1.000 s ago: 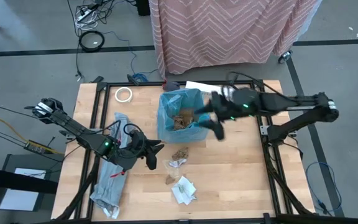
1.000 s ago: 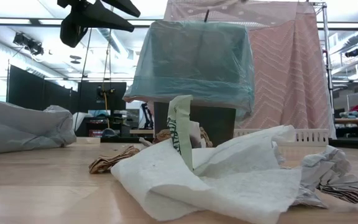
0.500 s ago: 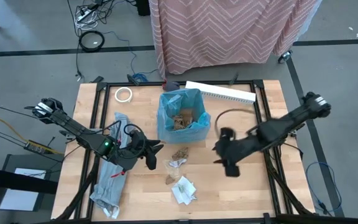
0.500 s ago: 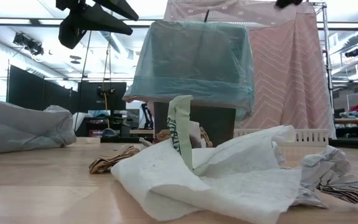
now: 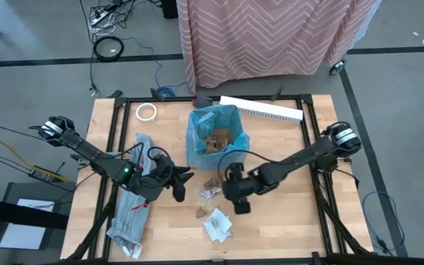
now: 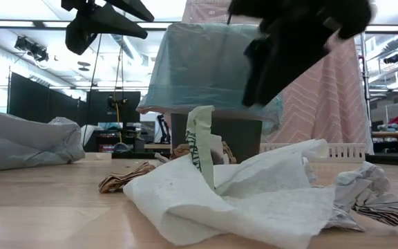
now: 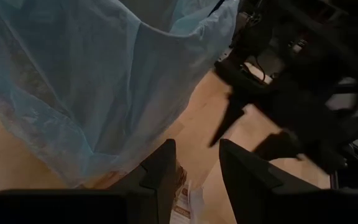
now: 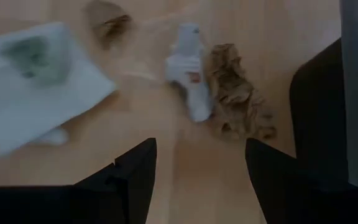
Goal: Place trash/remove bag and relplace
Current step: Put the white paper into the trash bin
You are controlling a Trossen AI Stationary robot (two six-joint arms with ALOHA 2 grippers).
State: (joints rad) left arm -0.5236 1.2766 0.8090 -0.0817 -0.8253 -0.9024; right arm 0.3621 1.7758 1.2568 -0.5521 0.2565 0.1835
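Observation:
The small dark bin lined with the blue bag (image 5: 216, 141) stands mid-table with brown trash inside. More trash lies on the table before it: a brown scrap (image 8: 236, 94), a white wrapper with red (image 8: 190, 73), a small brown bit (image 5: 202, 212) and white paper (image 5: 218, 225). My right gripper (image 5: 239, 205) hangs open just above and right of these scraps (image 8: 197, 180), touching none. My left gripper (image 5: 179, 187) stays open and empty in the air left of the bin (image 7: 194, 174). In the low view both show high up, my left gripper (image 6: 109, 17) and my right gripper (image 6: 282, 59).
A pale grey plastic bag (image 5: 129, 213) lies along the table's left side under my left arm. A tape roll (image 5: 147, 112) sits at the far left and a white slotted strip (image 5: 260, 109) at the far right. Bare wood lies right of the scraps.
My right gripper has swung from beside the bin's right rim toward the near edge, come down, tipped its fingers downward and moved left to just above the scraps on the table. Its fingers stay open. The trash and the bin have not moved.

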